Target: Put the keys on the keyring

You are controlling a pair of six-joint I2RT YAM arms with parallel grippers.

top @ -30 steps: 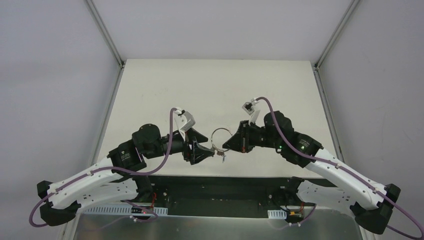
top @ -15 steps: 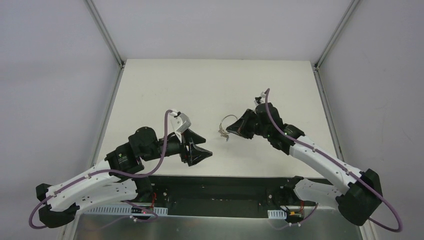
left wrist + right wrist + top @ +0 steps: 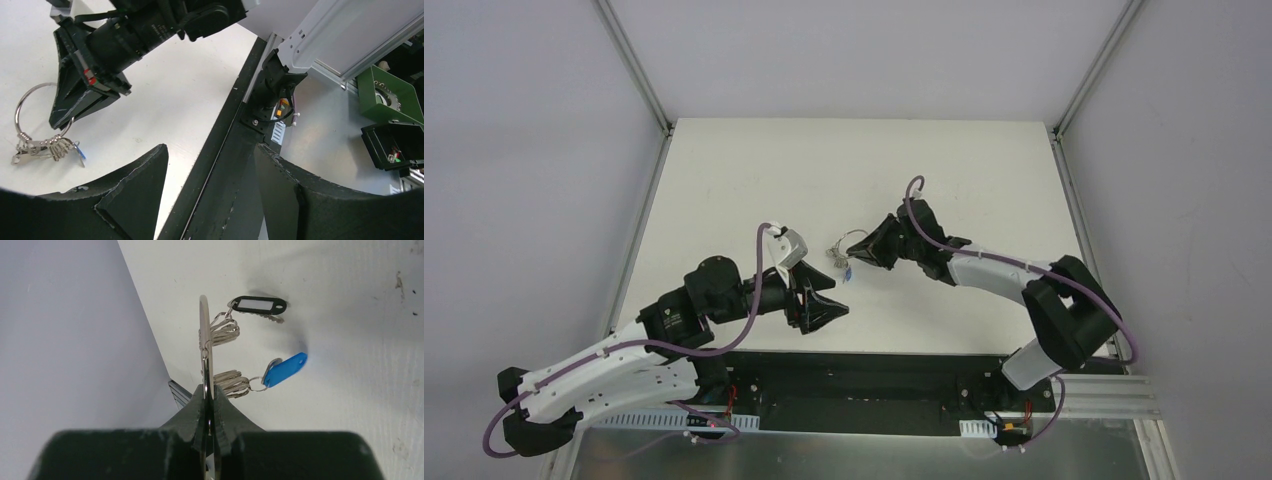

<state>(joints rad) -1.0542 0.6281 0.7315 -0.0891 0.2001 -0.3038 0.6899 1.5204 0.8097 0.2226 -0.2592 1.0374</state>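
Keyring is pinched edge-on btw the fingers of the right gripper, jaws closed tight on the wire w/ no gap showing. Two bunches of silver keys hang off the ring. A blue key tag dangles from the bunch nearer the gripper, and a black-framed tag from the farther bunch. In the top view the ring sits about mid-table, just left of the right fingertips, w/ the keys on its near side. Whether the keys touch the surface or hang just above it, I can't tell from these angles. Left gripper is spread wide and holds nothing, near the table's front edge and apart from the ring. Its wrist cam shows ring and keys off to one side, beyond its finger.
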